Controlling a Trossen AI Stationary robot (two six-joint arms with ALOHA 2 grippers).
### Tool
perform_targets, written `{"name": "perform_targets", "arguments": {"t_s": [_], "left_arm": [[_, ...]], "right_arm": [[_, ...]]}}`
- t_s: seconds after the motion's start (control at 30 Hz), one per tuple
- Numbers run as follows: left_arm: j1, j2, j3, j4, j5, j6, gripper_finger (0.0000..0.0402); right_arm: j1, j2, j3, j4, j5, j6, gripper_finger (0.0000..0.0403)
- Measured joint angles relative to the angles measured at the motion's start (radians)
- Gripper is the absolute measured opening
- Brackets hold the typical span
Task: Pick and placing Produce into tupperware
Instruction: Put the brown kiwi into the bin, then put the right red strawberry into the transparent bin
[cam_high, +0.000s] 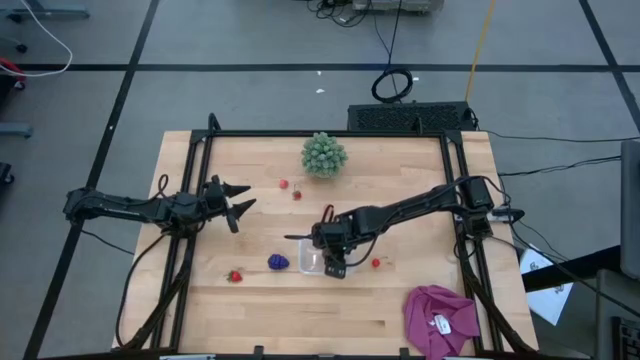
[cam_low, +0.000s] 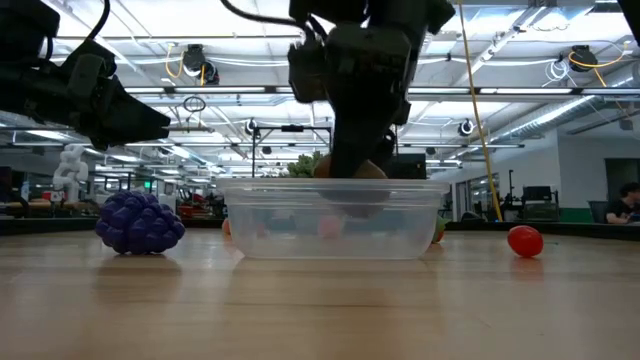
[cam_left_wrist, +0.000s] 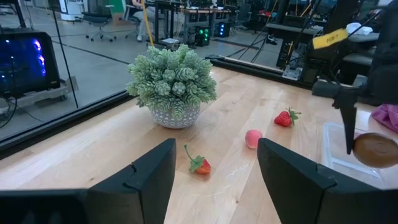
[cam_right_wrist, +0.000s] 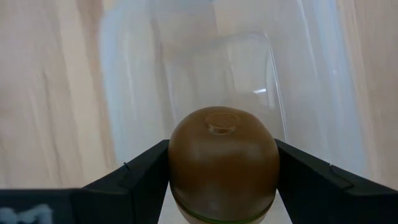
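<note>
The clear tupperware stands near the table's middle. My right gripper is over its open top, shut on the brown kiwi. A purple grape cluster lies just left of the tupperware. Red strawberries lie at the near left and toward the far side, and a smooth red fruit lies right of the tupperware. My left gripper waits open at the table's left and touches nothing. My right gripper pinches the kiwi's two opposite sides between its two fingers. The fingers slant down from the table's right. The kiwi hangs over the inside of the tupperware, about level with its rim.
A green spiky ball in a white pot stands at the far middle. A magenta cloth lies at the near right corner. A pale pink piece and a strawberry lie on the table ahead of the left gripper.
</note>
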Motion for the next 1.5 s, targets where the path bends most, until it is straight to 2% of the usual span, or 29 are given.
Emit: {"name": "perform_targets", "arguments": {"t_s": [0.53, 0.8, 1.13, 1.5], "left_arm": [[0.000, 0.000, 0.000, 0.000, 0.000, 0.000, 0.0230], [0.000, 0.000, 0.000, -0.001, 0.000, 0.000, 0.0230], [0.000, 0.000, 0.000, -0.001, 0.000, 0.000, 0.0230], [0.000, 0.000, 0.000, -0.001, 0.000, 0.000, 0.0230]], "right_arm": [[0.000, 0.001, -0.043, 0.032, 0.000, 0.020, 0.0251], [0.000, 0.001, -0.043, 0.033, 0.000, 0.018, 0.0237], [-0.002, 0.001, -0.043, 0.041, -0.004, 0.050, 0.0298], [-0.002, -0.002, -0.043, 0.053, -0.007, 0.031, 0.0302]]}}
